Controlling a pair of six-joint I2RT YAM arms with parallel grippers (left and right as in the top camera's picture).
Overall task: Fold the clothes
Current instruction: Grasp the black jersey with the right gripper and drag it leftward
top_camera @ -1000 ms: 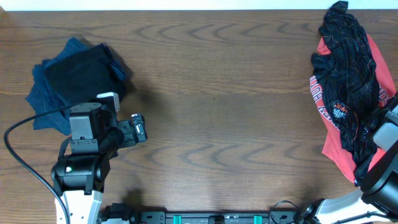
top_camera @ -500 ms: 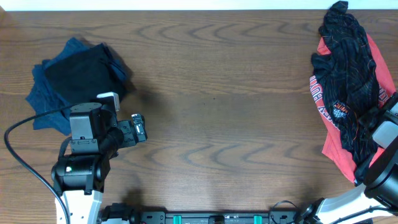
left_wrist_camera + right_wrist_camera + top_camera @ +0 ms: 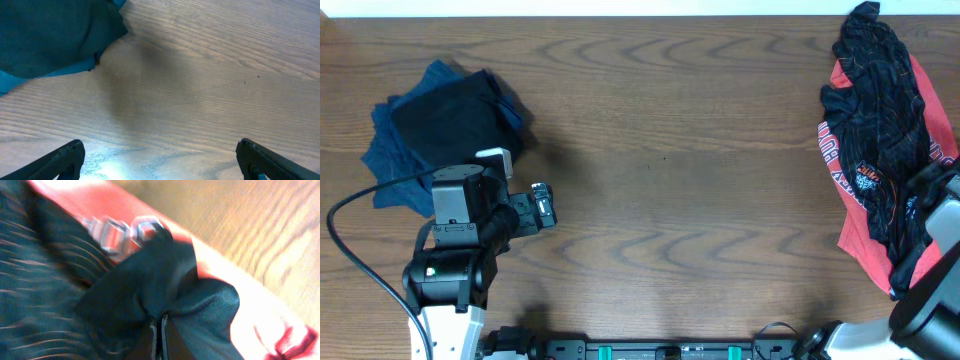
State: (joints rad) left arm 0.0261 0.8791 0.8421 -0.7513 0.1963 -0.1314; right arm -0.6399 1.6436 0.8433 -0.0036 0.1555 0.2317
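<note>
The black jersey (image 3: 880, 110) with thin pale lines lies crumpled at the table's right edge, on top of a red garment (image 3: 858, 245) with white lettering. My right gripper (image 3: 923, 203) is at the jersey's lower part. In the right wrist view its fingers (image 3: 159, 336) are shut on a fold of the black jersey (image 3: 165, 280), with the red garment (image 3: 235, 275) beside it. My left gripper (image 3: 542, 205) is open and empty at the left. In the left wrist view it (image 3: 160, 160) hangs over bare wood.
A pile of dark and blue clothes (image 3: 445, 125) lies at the back left, just beyond my left arm; its edge shows in the left wrist view (image 3: 55, 35). The wooden table (image 3: 680, 170) stretches between the two piles.
My right arm has shifted slightly left and up at the jersey's lower edge. The left arm has not moved.
</note>
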